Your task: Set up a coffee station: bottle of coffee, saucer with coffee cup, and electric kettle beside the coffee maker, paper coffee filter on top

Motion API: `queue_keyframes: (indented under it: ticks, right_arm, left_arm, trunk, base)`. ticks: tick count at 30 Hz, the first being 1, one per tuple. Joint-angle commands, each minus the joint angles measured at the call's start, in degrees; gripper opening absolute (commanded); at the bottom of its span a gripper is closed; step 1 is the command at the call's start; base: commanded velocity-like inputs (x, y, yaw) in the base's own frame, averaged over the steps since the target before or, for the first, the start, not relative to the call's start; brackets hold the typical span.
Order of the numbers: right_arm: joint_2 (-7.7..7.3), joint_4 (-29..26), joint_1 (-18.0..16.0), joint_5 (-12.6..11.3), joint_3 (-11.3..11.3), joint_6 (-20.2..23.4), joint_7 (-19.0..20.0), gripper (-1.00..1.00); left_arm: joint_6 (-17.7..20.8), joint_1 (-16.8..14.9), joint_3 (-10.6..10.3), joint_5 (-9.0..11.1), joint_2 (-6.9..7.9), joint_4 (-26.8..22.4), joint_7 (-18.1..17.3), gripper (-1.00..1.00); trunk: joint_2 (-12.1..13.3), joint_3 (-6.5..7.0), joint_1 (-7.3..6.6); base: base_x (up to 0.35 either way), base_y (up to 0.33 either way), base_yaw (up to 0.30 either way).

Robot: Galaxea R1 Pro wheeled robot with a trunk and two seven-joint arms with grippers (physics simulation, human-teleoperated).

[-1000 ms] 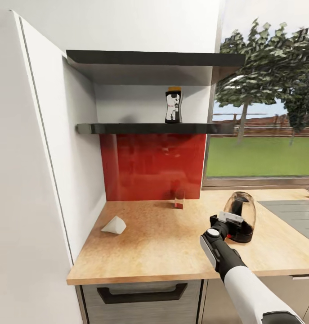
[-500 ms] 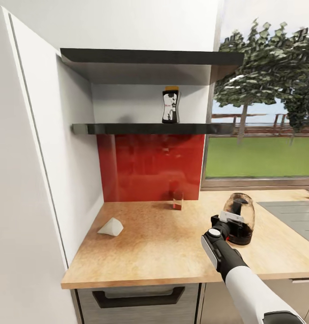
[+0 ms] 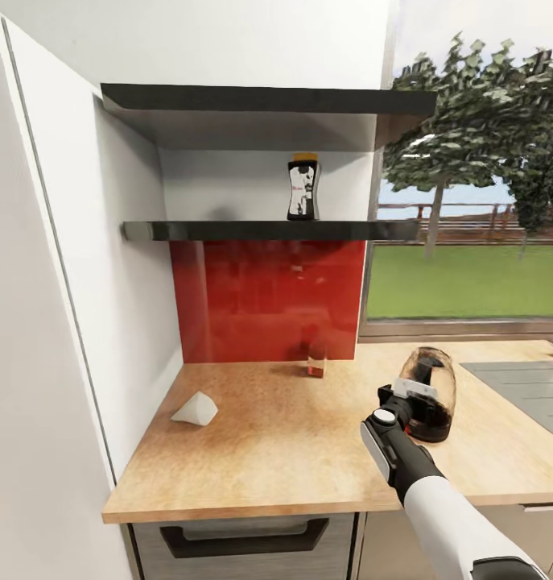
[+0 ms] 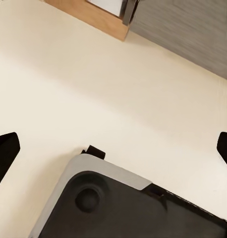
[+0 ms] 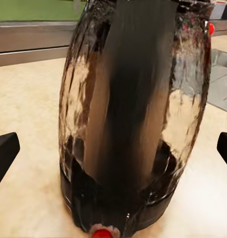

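Beige countertop [image 3: 292, 451], red backsplash [image 3: 268, 298], window right. Kettle [image 3: 427, 393] upright on countertop near sink [image 3: 526, 387], long axis vertical, red mark toward right gripper [image 3: 417, 400]. Right gripper spread wide, empty, tips flanking kettle without contact. Left gripper [image 4: 113, 148] wide open, empty, over floor. Judged: centre jaws low around kettle, close squarely, lift plumb. Bottle [image 3: 303, 187] upright on shelf [image 3: 228, 230]; filter [image 3: 195, 410] lying on countertop, tip pointing left.

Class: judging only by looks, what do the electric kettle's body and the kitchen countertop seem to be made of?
Electric kettle: clear, glossy glass or plastic, since the dark inside and bright reflections show through the dome; which one is unclear. Kitchen countertop: light beige wood or laminate, matte, with a mottled grain pattern.
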Motion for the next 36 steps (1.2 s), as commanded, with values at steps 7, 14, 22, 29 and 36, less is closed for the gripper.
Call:
queue_keyframes:
  ticks: [7,14,22,29,36]
  right_arm:
    - [-0.14,-0.05,-0.05,-0.27,0.31,0.29,-0.20,1.00]
    - [-0.15,-0.05,-0.05,-0.13,0.36,0.18,-0.35,-1.00]
    - [-0.16,-0.12,-0.05,0.04,0.55,-0.33,0.01,-1.00]
    - [-0.23,-0.48,-0.05,0.05,0.48,0.19,0.37,-1.00]
    - [-0.19,-1.35,-0.05,0.27,0.62,-0.37,0.68,-1.00]
  left_arm:
    - [-0.16,-0.05,0.27,0.00,-0.08,0.05,-0.23,1.00]
    - [-0.28,-0.05,0.27,-2.77,-0.18,0.05,-0.23,1.00]
    - [-0.29,-0.05,0.27,-3.12,-0.19,0.05,-0.23,1.00]
    - [-0.23,-0.05,0.27,-3.13,-0.19,0.05,-0.23,1.00]
    - [-0.20,-0.05,0.31,-3.13,-0.19,0.05,-0.23,1.00]
  trunk:
    - [-0.07,-0.10,0.03]
    - [-0.07,-0.10,0.03]
    - [-0.07,-0.10,0.03]
    - [-0.07,0.34,0.03]
    - [-0.07,1.00,0.03]
  base:
    - [0.094,-0.057,0.000]
    - [0.003,-0.002,0.000]
    - [0.000,0.000,0.000]
    - [0.000,0.000,0.000]
    - [0.000,0.000,0.000]
